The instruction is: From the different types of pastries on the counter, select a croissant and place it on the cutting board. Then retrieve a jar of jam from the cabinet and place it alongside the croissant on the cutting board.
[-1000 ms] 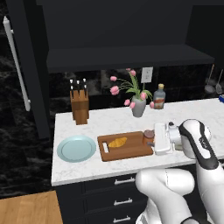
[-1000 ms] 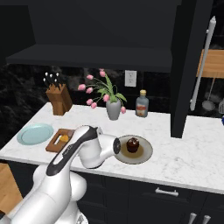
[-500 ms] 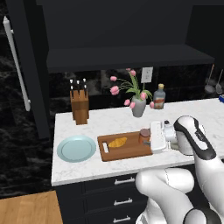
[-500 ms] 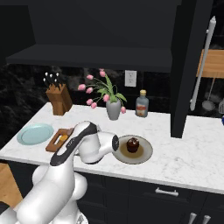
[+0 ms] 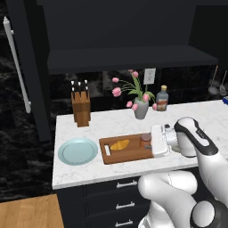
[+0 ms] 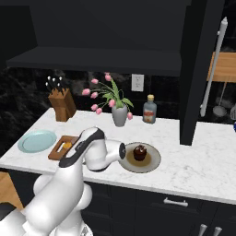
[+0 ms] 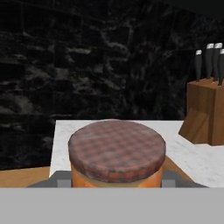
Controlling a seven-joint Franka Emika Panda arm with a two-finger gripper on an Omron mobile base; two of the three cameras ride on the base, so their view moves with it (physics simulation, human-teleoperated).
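On the white marble counter (image 5: 102, 171), going from left to right in the left base view, a round light-blue plate (image 5: 78, 151) lies near the front edge, with a wooden knife block (image 5: 80, 108) standing behind it toward the wall. Just beside the plate is the cutting board (image 5: 133, 154), its slot handle at the end nearer the plate, and the croissant (image 5: 120, 144) rests on its left half. At the board's right end the jar of jam (image 5: 145, 140) sits low over the wood, clamped between the jaws of the gripper (image 5: 150, 141), which reaches in sideways from the right; whether the jar's base touches the board cannot be told. From the hand view the jar's checked brownish lid and orange body lie right in front of the camera. Behind the board stand a grey vase of pink tulips (image 5: 140, 106) and, further right, a bottle (image 5: 162, 99). From the right base view, a dark round pastry (image 6: 140, 152) sits on a plate (image 6: 154, 162) right of the arm.
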